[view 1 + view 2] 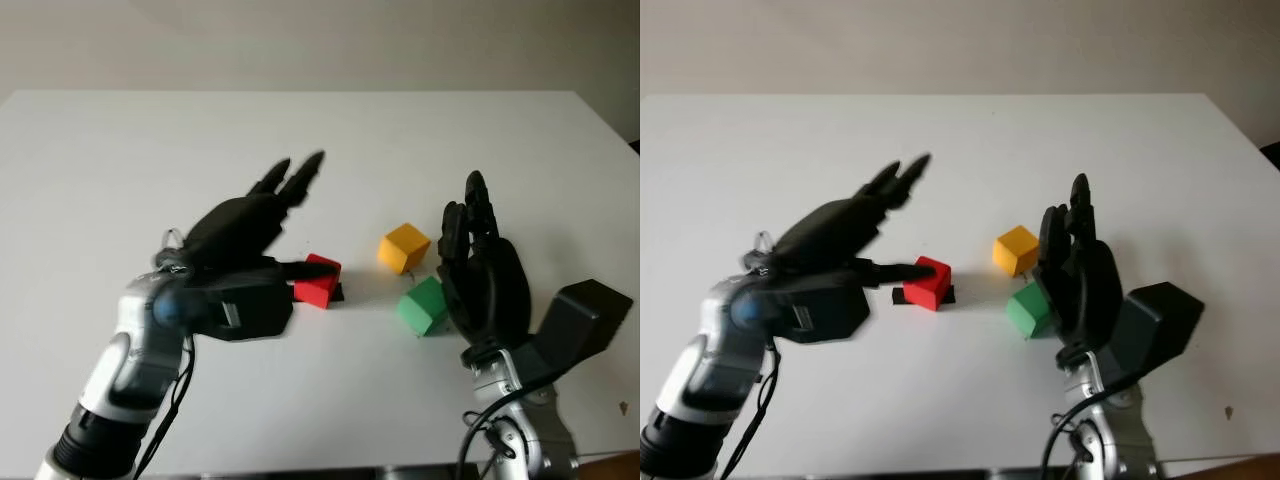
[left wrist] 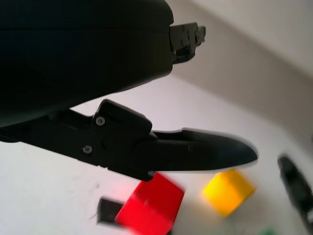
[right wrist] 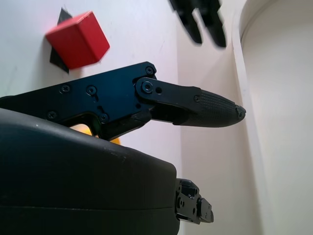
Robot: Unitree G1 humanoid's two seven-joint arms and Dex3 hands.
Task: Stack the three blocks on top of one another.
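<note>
Nothing is stacked yet: the left hand (image 1: 262, 232), fingers (image 1: 298, 180) wide and empty, hovers with its thumb well above the red block (image 1: 317, 280), and it is not yet set to close on it, while the right hand (image 1: 483, 268), open too, waits beside the green block (image 1: 421, 306) and yellow block (image 1: 403, 247).

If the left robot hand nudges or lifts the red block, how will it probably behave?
The red block looks rigid, with flat faces and sharp edges, so it should slide rather than roll. It seems small and probably light, so a nudge from the open left robot hand above it might shift it. Its smooth faces may be slightly slippery.
</note>
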